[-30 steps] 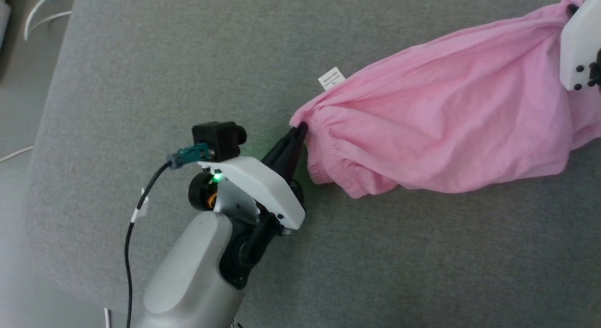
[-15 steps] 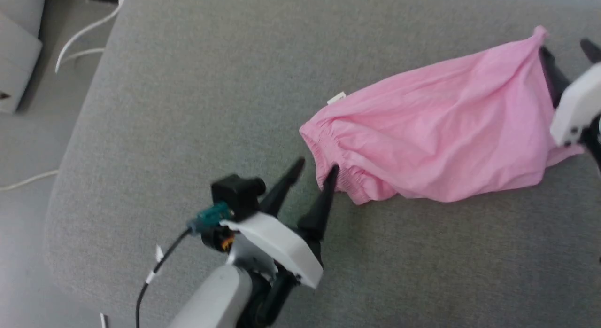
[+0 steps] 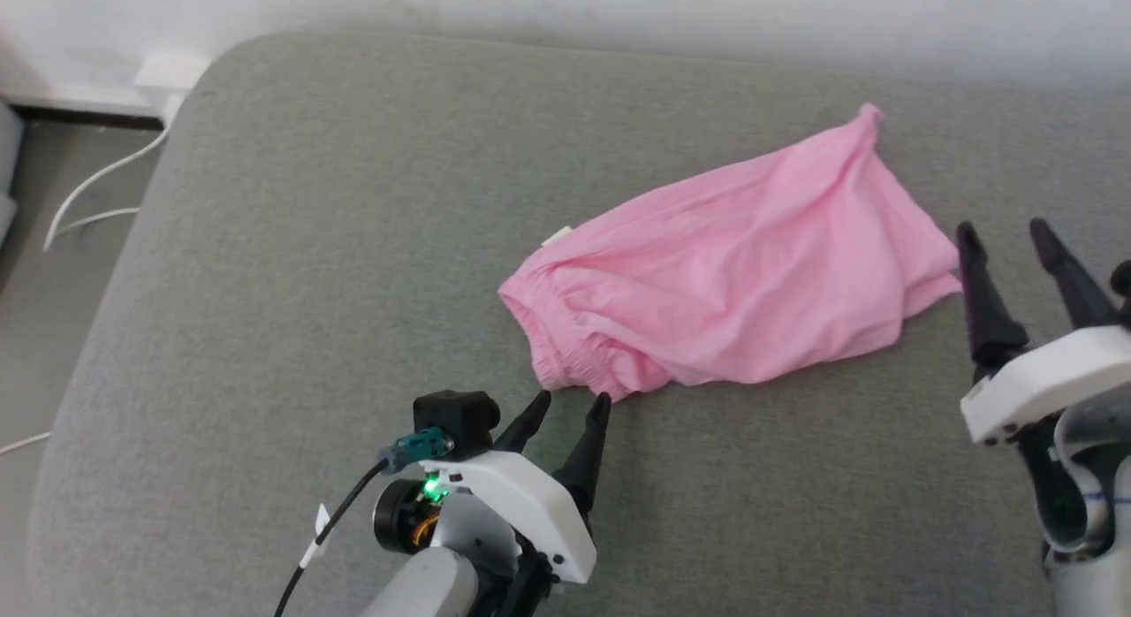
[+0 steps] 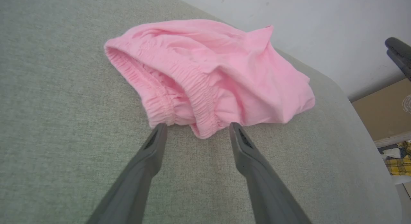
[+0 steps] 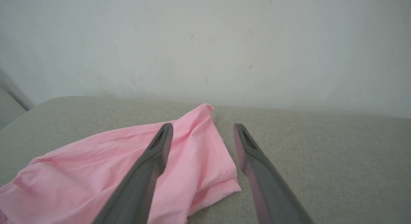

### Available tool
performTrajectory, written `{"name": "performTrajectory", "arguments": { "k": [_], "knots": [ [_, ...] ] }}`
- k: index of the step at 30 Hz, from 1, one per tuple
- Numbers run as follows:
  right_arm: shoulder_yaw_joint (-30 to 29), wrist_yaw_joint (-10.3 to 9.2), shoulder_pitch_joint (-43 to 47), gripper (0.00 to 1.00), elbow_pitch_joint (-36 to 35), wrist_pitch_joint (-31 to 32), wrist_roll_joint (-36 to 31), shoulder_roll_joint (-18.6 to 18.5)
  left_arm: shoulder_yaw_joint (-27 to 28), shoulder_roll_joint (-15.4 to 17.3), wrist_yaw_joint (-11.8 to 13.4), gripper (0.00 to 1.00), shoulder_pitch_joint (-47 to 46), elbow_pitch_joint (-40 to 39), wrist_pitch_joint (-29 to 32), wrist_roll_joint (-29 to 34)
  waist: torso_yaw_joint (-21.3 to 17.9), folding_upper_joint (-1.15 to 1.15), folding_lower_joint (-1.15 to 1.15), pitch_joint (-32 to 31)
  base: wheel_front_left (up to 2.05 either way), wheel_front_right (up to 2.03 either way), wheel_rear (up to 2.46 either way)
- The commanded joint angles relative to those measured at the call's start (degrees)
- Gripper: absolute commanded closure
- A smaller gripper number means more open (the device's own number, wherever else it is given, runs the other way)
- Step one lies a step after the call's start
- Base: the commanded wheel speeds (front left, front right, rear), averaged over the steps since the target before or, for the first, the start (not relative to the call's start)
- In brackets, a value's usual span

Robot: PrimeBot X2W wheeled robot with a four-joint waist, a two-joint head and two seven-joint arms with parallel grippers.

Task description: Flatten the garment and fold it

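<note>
Head view: we record a grey fabric cushion [image 3: 265,352] as the work surface, set against a pale wall [image 3: 618,7]. The garment [image 3: 733,281], thin and light pink, lies from the cushion's middle towards its right. It is bunched into a long, creased bundle rather than spread flat.

The right gripper [image 3: 1005,226] stands just beside the garment's leg end, fingers spread and holding nothing. The left gripper [image 3: 572,397] sits at the near edge of the gathered waistband [image 3: 565,361], likewise spread and empty. In the left wrist view its tips flank the lowest fold of the band; we cannot tell whether they touch it. A small white tag [image 3: 557,237] pokes out on the band's far side.

Assessment: we judge flattening unfinished and folding not begun.

Recommendation:
- The band lies doubled on itself, so the left gripper should bite at an outer corner rather than mid-band, so that the gathers open instead of crowding.
- The right gripper should take a hem corner at the opposite end.
- Both should draw apart low over the cushion, slowly.
- Cloth this thin is likely to slip from a shallow pinch, so we advise a deep grip.
</note>
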Motion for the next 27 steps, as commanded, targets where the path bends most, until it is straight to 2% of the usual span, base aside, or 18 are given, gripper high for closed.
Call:
{"name": "performTrajectory", "arguments": {
  "k": [1,7,14,15,16,17,27],
  "knots": [
    [-0.27,-0.06,1.01,0.0,-0.55,-0.67,-0.32,0.64,0.41,-0.41,0.46,0.0,-0.64,0.69,-0.48,0.26,-2.47,0.0,0.01,-0.61,0.0,0.0,0.0],
    [-0.81,-0.06,2.84,0.0,-1.2,-1.72,0.18,2.89,1.06,-1.41,2.35,0.0,-2.96,4.58,-1.18,0.79,-4.45,0.0,0.01,0.7,0.0,0.0,0.0],
    [-1.05,-0.06,1.95,0.0,0.18,-1.9,-1.23,2.54,0.78,-1.91,2.85,0.0,-6.13,9.72,-0.36,1.14,-5.17,0.0,0.01,2.21,0.0,0.0,0.0],
    [-1.06,-0.06,1.73,0.0,0.62,-1.89,-1.46,2.36,0.69,-1.92,2.85,0.21,-6.49,10.45,-0.22,1.2,-5.16,0.0,0.01,2.36,0.0,0.0,0.0],
    [-0.99,-0.06,1.49,0.0,1.19,-1.78,-1.7,2.15,0.65,-1.96,2.71,0.72,-6.8,11.08,-0.19,1.16,-5.13,0.0,0.01,2.49,0.0,0.0,0.0],
    [-0.76,-0.06,1.24,0.0,1.86,-1.57,-1.89,1.91,0.56,-1.98,2.46,1.0,-7.01,11.57,-0.21,1.09,-5.09,0.0,0.01,2.61,0.0,0.0,0.0],
    [1.53,-0.06,-6.39,0.0,13.5,2.24,-4.51,-1.09,-0.38,-1.94,0.57,1.0,-6.89,11.13,-1.0,0.57,-3.25,0.0,0.01,3.53,0.0,0.0,0.0]
  ]
}}
